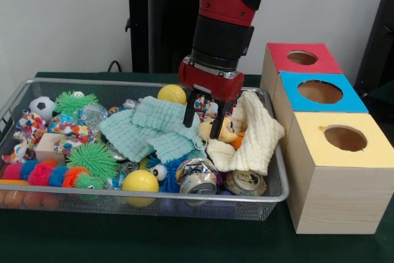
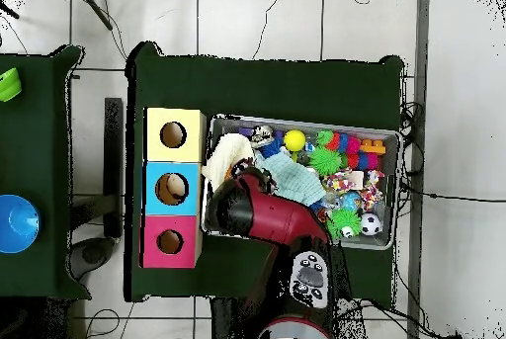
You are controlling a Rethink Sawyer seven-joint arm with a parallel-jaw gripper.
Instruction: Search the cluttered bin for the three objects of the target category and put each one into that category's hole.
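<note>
- crowding the near wall of the wire bin (image 1: pixel 271 196) are two crushed cans (image 1: pixel 198 178), a yellow ball (image 1: pixel 140 182) and spiky green toys (image 1: pixel 92 159); there is almost no free room between them.
- the three wooden boxes stand just beside the bin, each with a round hole on top: yellow box (image 1: pixel 340 170) nearest, blue box (image 1: pixel 320 92) behind it, red box (image 1: pixel 300 58) farthest.
- over the right part of the bin, the gripper (image 1: pixel 205 120) hangs with fingers spread and released, holding nothing, over a mint cloth (image 1: pixel 154 129) and a cream cloth (image 1: pixel 253 132).
- a rubber duck (image 1: pixel 221 132) lies half hidden between the cloths, under the fingers.
- the target category i cannot tell.
- in the overhead view the arm (image 2: pixel 272 218) covers one corner of the bin.
</note>
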